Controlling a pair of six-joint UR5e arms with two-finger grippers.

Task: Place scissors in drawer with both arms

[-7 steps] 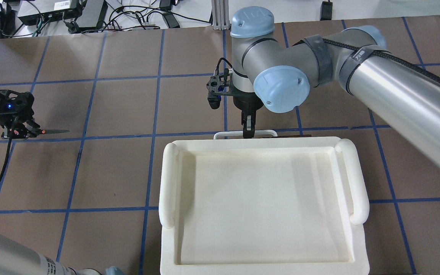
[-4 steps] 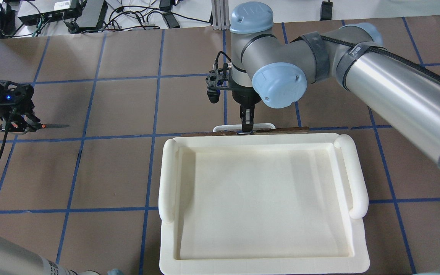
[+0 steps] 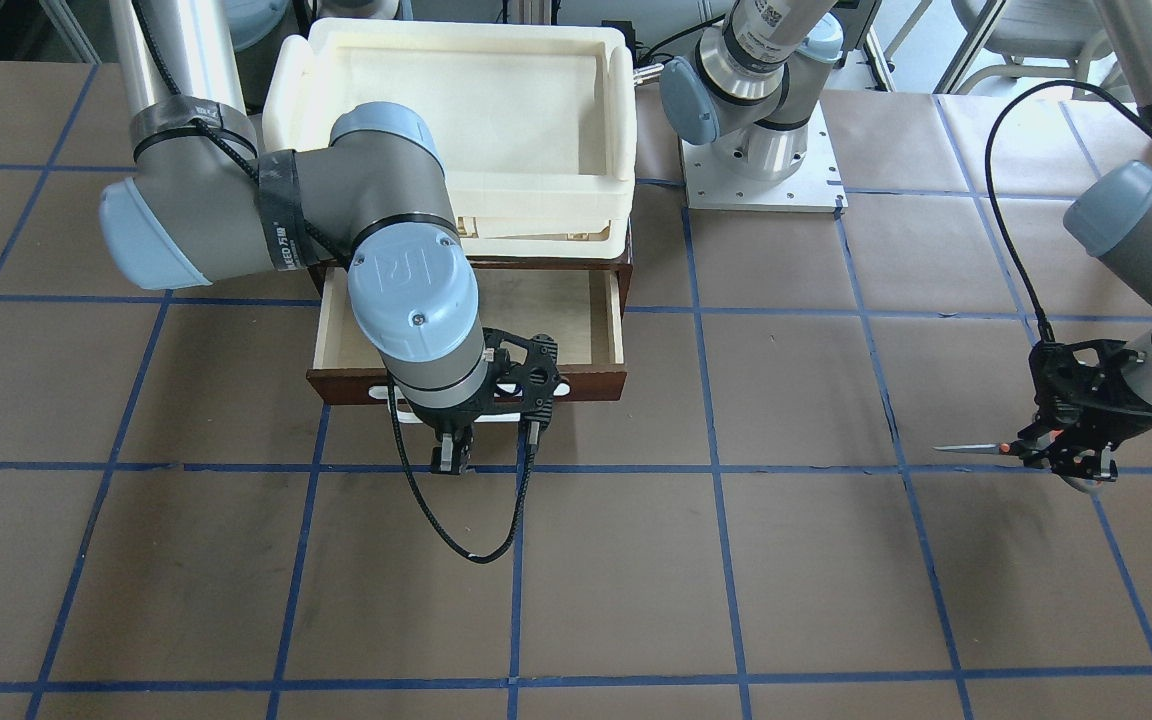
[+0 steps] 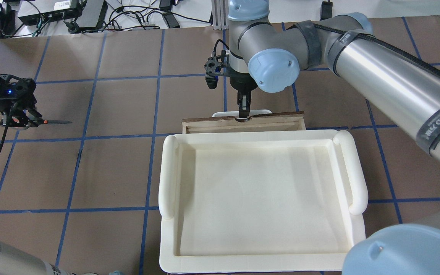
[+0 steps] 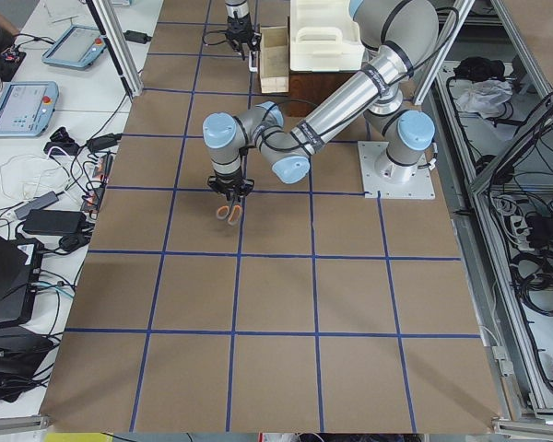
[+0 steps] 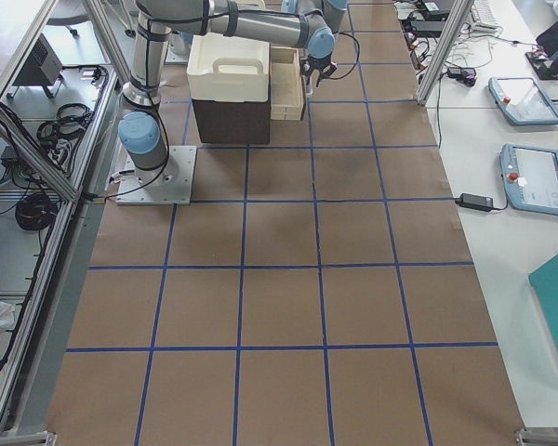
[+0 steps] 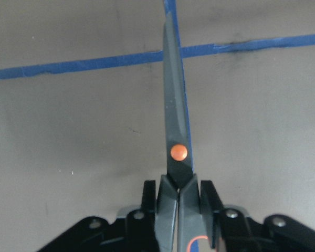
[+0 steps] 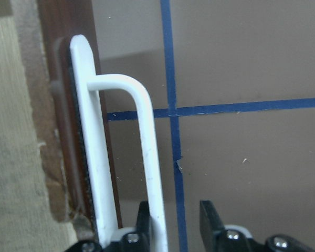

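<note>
The scissors [image 4: 50, 122] have grey handles, an orange pivot dot and slim dark blades. My left gripper [image 4: 27, 121] is shut on their handles at the table's left and holds them level, blades towards the middle. They also show in the left wrist view [image 7: 177, 131] and the front view [image 3: 976, 448]. The dark brown drawer [image 3: 586, 385] stands partly pulled out, showing pale plywood inside [image 3: 576, 310]. My right gripper [image 4: 243, 111] straddles its white bar handle [image 8: 147, 131]. One finger [image 8: 143, 218] touches the bar and the other stands apart from it.
A cream-white plastic tray [image 4: 168, 172] sits on the cabinet above the drawer. The left arm's base plate [image 3: 761, 170] is beside it. A black cable [image 3: 456, 540] hangs from my right wrist. Cables and boxes [image 4: 52, 11] line the far edge.
My right gripper has moved away from the cabinet with the handle, and the drawer has slid out from under the tray. My left gripper with the scissors has shifted slightly.
</note>
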